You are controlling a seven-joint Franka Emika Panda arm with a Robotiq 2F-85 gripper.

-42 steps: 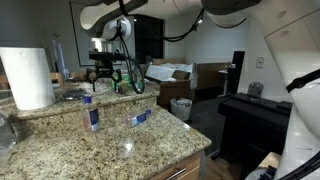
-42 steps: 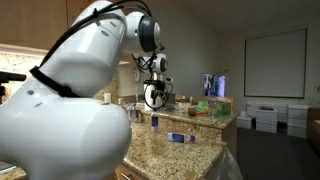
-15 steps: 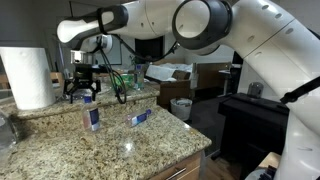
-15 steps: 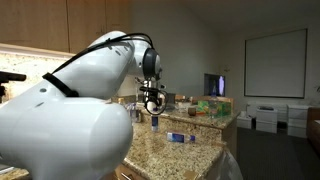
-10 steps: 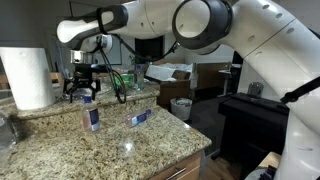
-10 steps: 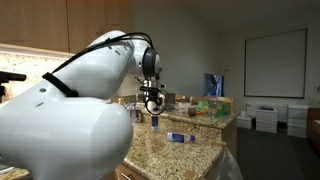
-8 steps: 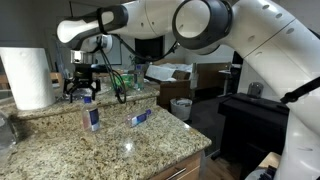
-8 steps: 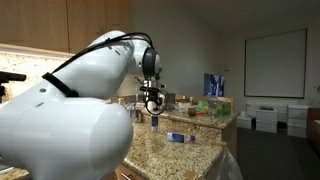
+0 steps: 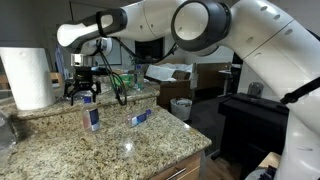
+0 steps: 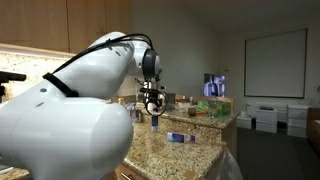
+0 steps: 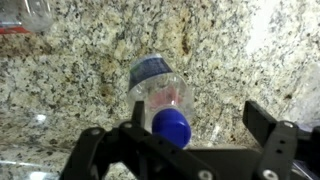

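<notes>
Directly above the upright bottle [image 9: 92,116] on the counter [image 9: 120,152], the gripper [image 9: 83,93] is held with its jaws spread apart; a second bottle [image 9: 140,118] is seen lying nearby.

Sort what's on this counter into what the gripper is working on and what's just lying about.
In hand:
gripper, open
upright blue-capped bottle, directly under the gripper

Lying about:
bottle on its side
paper towel roll
</notes>
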